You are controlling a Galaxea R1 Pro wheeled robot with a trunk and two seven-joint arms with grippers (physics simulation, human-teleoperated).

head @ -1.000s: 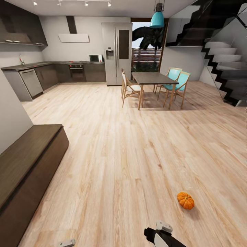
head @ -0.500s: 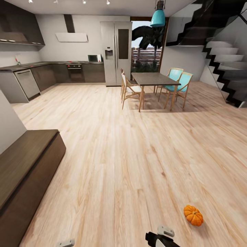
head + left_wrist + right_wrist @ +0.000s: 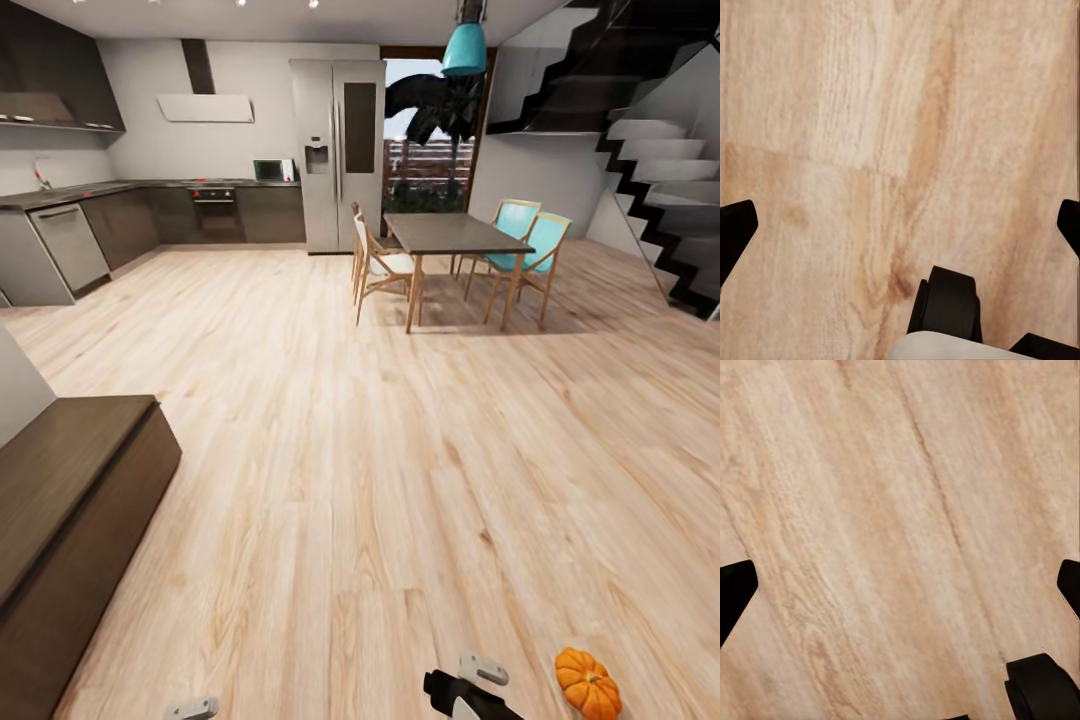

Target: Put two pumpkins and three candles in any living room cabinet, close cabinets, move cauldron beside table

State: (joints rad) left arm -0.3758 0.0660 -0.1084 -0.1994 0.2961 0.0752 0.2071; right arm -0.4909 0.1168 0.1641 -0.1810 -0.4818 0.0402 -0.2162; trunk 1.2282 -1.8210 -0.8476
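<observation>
We are looking at a wide wooden floor [image 3: 380, 450] with lots of room in the middle. A long dark cabinet [image 3: 70, 520] is blocking our left side. One small pumpkin [image 3: 588, 682] is sitting low on our right. Far ahead, a table [image 3: 450, 235] with chairs [image 3: 520, 250] is standing in the way, and stairs [image 3: 660, 170] are filling the right.

There is one pumpkin [image 3: 588, 683] on the floor, near right. One cabinet [image 3: 70, 520] stands near left. Far in the room there is one table [image 3: 455, 235] with four chairs: two white [image 3: 380, 262] on its left side and two teal [image 3: 525, 245] on its right. One fridge [image 3: 338, 155] and one lamp [image 3: 465, 50] are far.
</observation>
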